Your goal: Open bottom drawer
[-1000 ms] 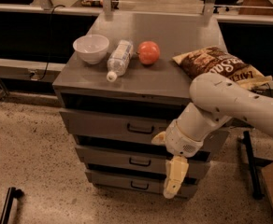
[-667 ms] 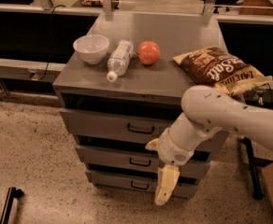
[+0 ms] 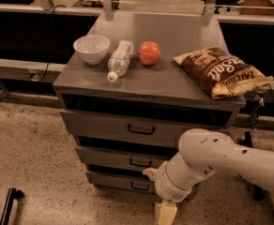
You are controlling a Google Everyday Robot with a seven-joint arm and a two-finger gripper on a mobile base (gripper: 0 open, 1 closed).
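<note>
Can see the gripper (image 3: 166, 213) low at the view's bottom edge, just before the right end of the shut bottom drawer (image 3: 110, 178), lowest of three, probably placed there to reach its handle (image 3: 140, 186), with its fingers spread apart.

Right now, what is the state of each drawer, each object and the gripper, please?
bottom drawer: shut, handle not gripped.
middle drawer: shut.
top drawer: shut.
bowl: upright.
bottle: lying on its side.
chip bag: lying flat.
gripper: near the floor, below and right of the bottom drawer's handle.
</note>
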